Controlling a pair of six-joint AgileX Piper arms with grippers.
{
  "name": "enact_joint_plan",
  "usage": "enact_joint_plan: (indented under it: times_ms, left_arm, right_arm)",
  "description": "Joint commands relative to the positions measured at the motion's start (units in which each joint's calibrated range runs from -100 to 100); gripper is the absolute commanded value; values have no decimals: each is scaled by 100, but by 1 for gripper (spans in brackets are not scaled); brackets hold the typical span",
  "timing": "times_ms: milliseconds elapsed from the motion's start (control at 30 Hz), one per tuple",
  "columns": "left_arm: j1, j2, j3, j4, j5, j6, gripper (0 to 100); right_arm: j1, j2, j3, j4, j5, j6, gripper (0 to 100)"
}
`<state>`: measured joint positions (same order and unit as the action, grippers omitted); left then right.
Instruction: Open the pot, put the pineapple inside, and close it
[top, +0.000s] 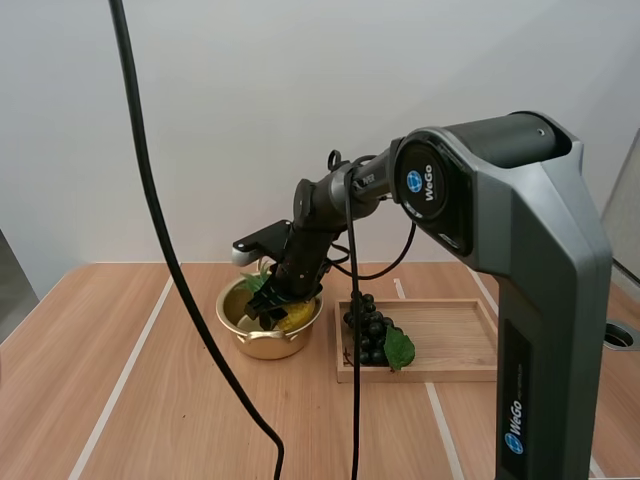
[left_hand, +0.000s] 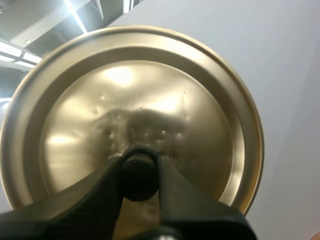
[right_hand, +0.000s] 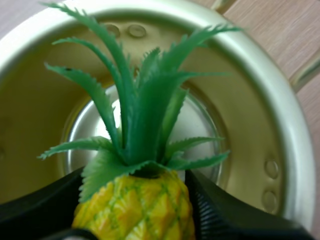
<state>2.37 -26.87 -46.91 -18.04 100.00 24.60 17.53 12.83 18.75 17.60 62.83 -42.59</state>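
the right fingers (right_hand: 225, 215) pinch the pineapple (right_hand: 135, 205) by its yellow body, leaves pointing into the open pot (right_hand: 280, 125). it looks light, stiff and maybe slippery plastic, so the body is the better hold. the left fingers (left_hand: 95, 195) clamp the lid (left_hand: 150, 90) by its knob (left_hand: 139, 172)

On my table (top: 120, 400) the pot (top: 262, 345) stands near the middle, with the wooden tray (top: 455, 335) just beside it at three o'clock. The grapes (top: 370, 330) lie in the tray at its nine o'clock end, nearest the pot. My right gripper (top: 270, 312) reaches down from twelve o'clock and pinches the pineapple (right_hand: 135, 205), whose crown is inside the pot's rim. My left gripper (left_hand: 140, 172) pinches the lid (left_hand: 135, 90) at its centre, off the pot.
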Motion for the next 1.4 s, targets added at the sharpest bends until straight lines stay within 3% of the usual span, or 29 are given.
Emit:
enact_joint_plan:
  times_ms: [0,267,300,400,467,500,1067,1367]
  left_arm:
    - [3,20,-33,6,0,-27,0]
    - [3,20,-33,6,0,-27,0]
    - [3,20,-33,6,0,-27,0]
    - [3,20,-33,6,0,-27,0]
    - [3,20,-33,6,0,-27,0]
    - [3,20,-33,6,0,-27,0]
    - [3,20,-33,6,0,-27,0]
    - [3,33,-33,6,0,-27,0]
  right_arm:
    - [11,66,-51,16,-144,-73,0]
    - [11,184,-51,-75,-279,-73,0]
    - [11,184,-51,-75,-279,-73,6]
    - [11,184,-51,-75,-279,-73,50]
    - [11,184,-51,-75,-279,-73,87]
    - [11,184,-51,-75,-279,-73,100]
    - [11,33,-85,-75,-279,-73,100]
    - [11,-682,-663,-29,482,-73,100]
